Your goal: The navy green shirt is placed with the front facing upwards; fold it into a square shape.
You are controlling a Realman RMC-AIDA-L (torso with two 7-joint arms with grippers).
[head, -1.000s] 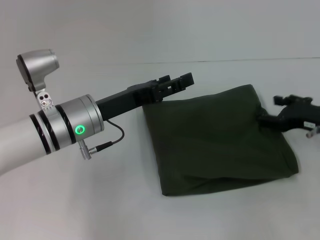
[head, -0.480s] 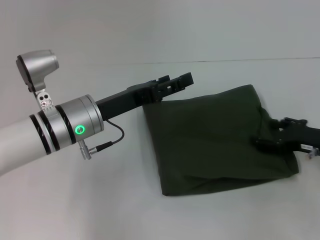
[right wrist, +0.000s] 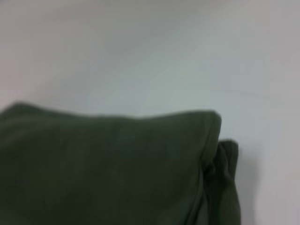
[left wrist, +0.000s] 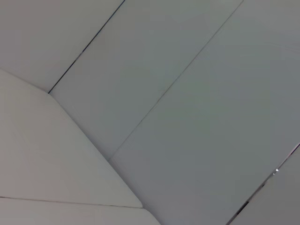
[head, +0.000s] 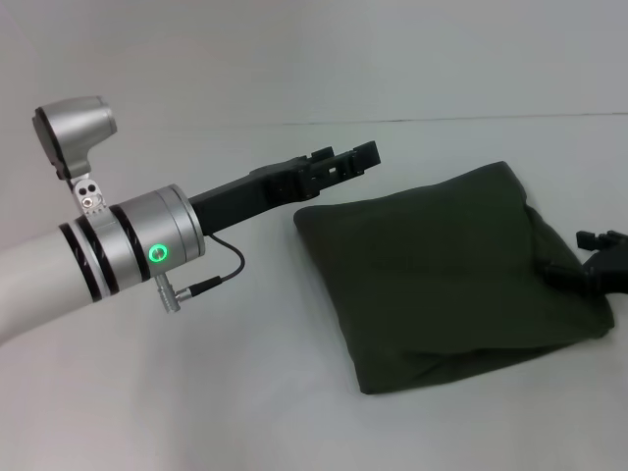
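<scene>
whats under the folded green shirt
Only the white table shows around the folded navy green shirt. Its inner layers and chest print are covered. The right pincer sits at its edge.

Head camera high, angled down; left wrist camera toward bare panels; right wrist camera close on the head-view shirt [right wrist: 108, 168].
</scene>
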